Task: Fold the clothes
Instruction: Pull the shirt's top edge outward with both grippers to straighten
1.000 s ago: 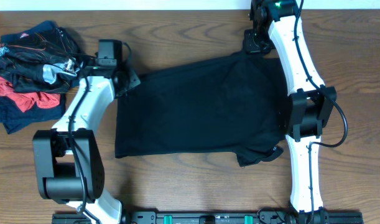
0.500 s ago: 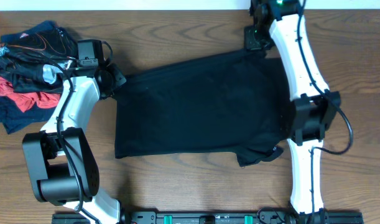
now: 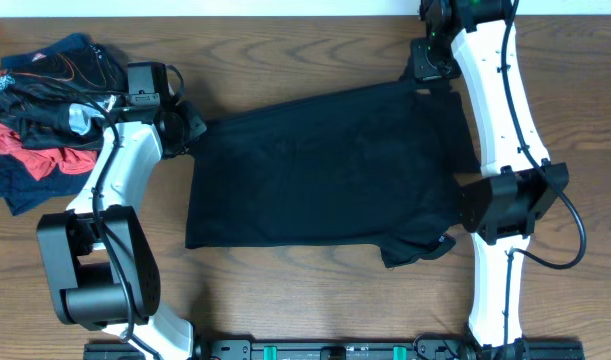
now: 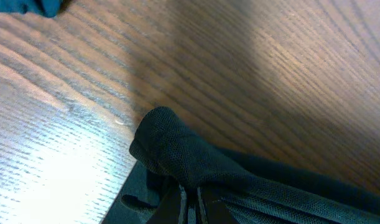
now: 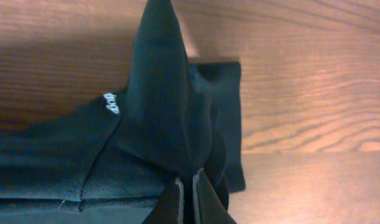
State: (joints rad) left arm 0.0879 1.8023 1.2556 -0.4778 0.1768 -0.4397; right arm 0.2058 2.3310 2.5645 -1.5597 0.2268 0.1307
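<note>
Wooden table (image 3: 315,50) bears a black T-shirt (image 3: 325,170) spread flat, both jaws pinching its corners.

Black T-shirt (image 3: 325,170) lies sideways on wooden table (image 3: 285,300), hem toward my left, sleeves toward my right. My left gripper (image 3: 188,128) pinches far hem corner; my right gripper (image 3: 430,72) pinches far shoulder end. Far edge pulled straight between them. Near sleeve bunched. Heap of black, red, navy garments (image 3: 40,110) at far left.
</note>
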